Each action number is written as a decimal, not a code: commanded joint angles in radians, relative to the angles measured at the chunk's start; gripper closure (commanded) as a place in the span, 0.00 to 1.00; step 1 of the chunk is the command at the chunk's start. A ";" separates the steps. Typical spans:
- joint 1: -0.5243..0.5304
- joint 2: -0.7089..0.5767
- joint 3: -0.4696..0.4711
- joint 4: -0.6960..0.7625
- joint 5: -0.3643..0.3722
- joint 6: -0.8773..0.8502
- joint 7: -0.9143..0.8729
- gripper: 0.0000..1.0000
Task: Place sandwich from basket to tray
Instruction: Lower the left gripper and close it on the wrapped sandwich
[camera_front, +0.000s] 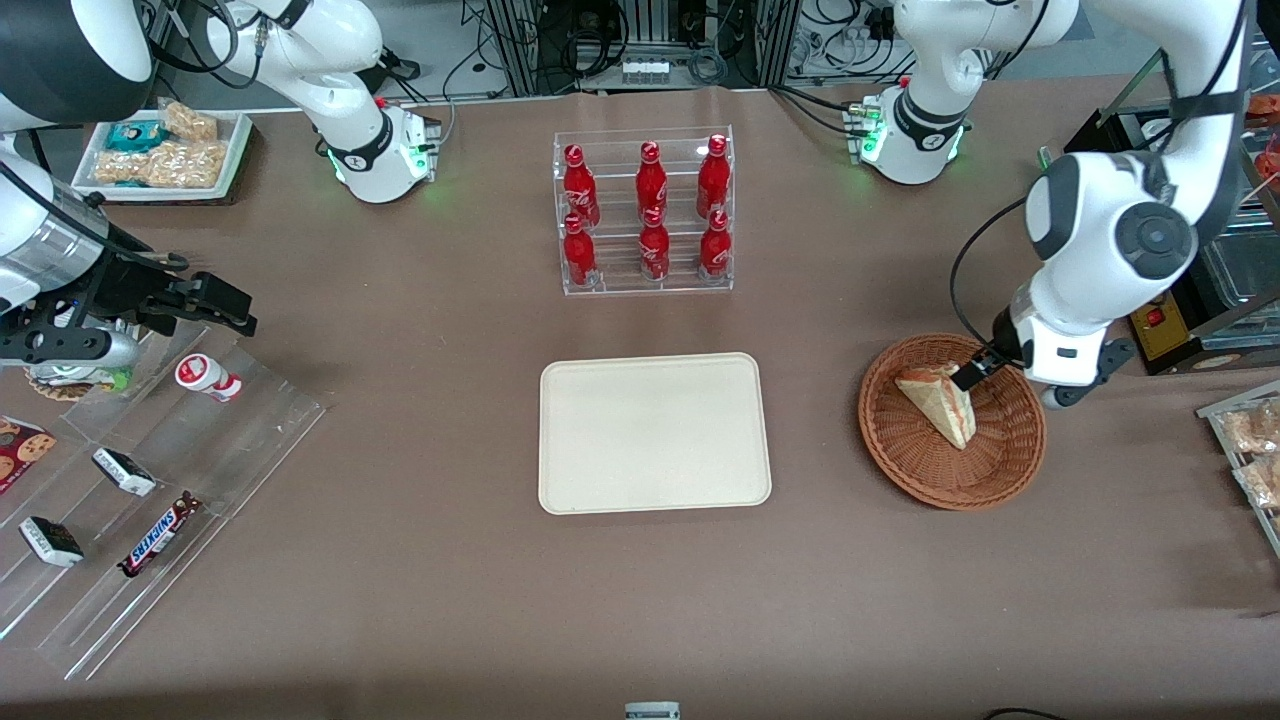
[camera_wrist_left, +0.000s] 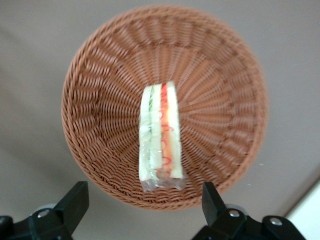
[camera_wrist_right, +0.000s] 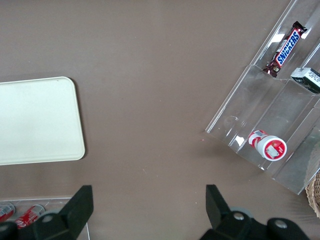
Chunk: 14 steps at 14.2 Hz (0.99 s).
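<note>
my gripper (camera_front: 972, 374) hangs over the basket (camera_front: 905, 455), above its edge farthest from the front camera, and in my wrist view my gripper (camera_wrist_left: 142, 202) stands spread wide, one finger (camera_wrist_left: 74, 200) on each side of the sandwich's wrapped end with clear space between each finger and the bread, so i am holding nothing. the sandwich (camera_front: 940, 402) lies inside the basket, a pale wedge resting on the woven floor with its narrow tip pointing toward the front camera; from my wrist the sandwich (camera_wrist_left: 160, 137) shows its cut edge, green filling beside one slice and orange-red beside the other, in a clear wrap that bunches at the end nearest my fingers. the basket (camera_wrist_left: 100, 75) sits on the brown table (camera_front: 400, 600) at my working arm's end. the tray (camera_front: 655, 432) lies flat on the table beside the basket, toward the parked arm's end, well apart from the basket's rim. farther from the front camera than the tray stands a clear rack of red bottles (camera_front: 645, 212), six of them in two rows. at the parked arm's end of the table, well away from the basket, a clear stepped shelf (camera_front: 150, 500) holds a snickers bar (camera_front: 160, 535) and a small red-and-white cup (camera_front: 207, 377) lying on its side.
</note>
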 joint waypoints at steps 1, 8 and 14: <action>-0.010 0.065 0.006 -0.006 -0.016 0.049 -0.026 0.00; -0.031 0.157 0.004 0.000 -0.016 0.094 -0.023 0.72; -0.038 0.131 0.004 0.099 -0.004 0.026 -0.008 1.00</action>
